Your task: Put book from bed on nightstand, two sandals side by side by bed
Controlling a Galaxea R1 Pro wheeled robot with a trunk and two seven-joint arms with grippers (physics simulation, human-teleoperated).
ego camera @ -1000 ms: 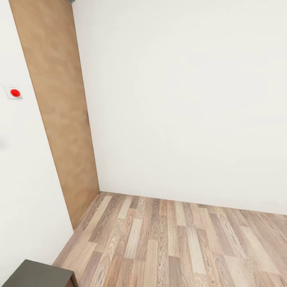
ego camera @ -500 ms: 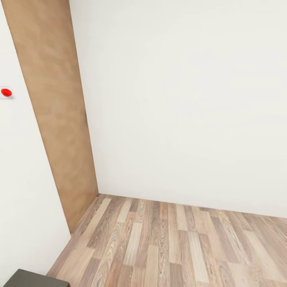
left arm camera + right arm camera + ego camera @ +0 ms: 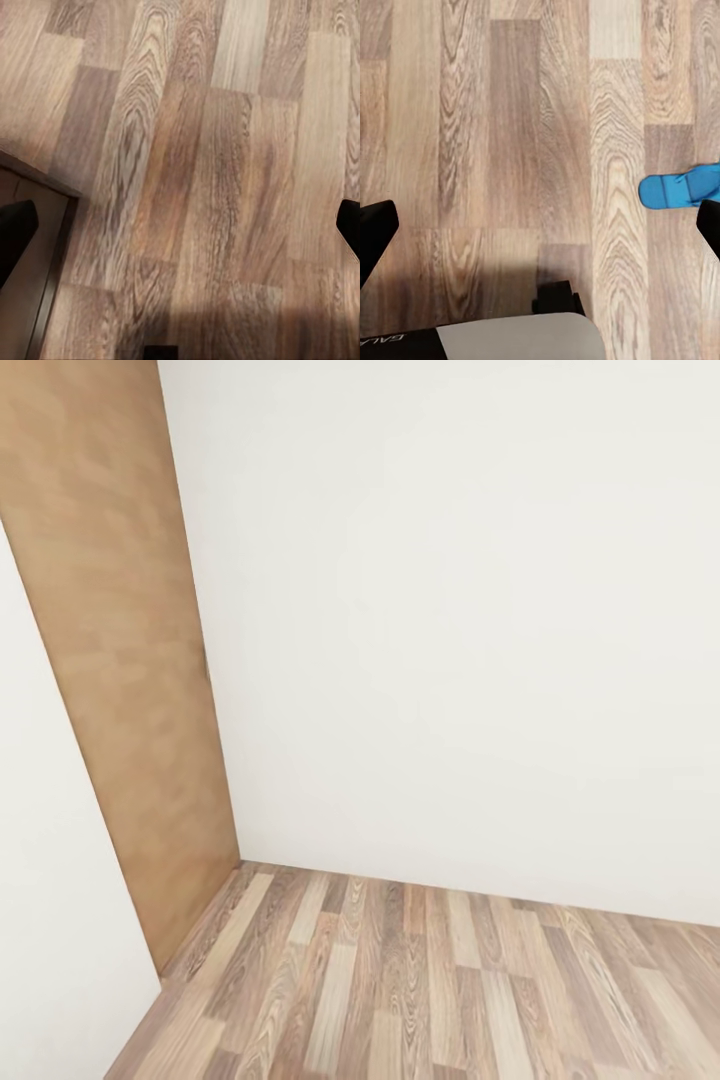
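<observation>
Floor [image 3: 420,980] meets white wall; both grippers [image 3: 180,225] [image 3: 540,225] spread apart, sandal [image 3: 679,187] beside right one.

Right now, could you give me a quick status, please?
Left gripper open, empty. Right gripper open, empty. One sandal on the floor by the right gripper. Head faces a wall corner.
</observation>
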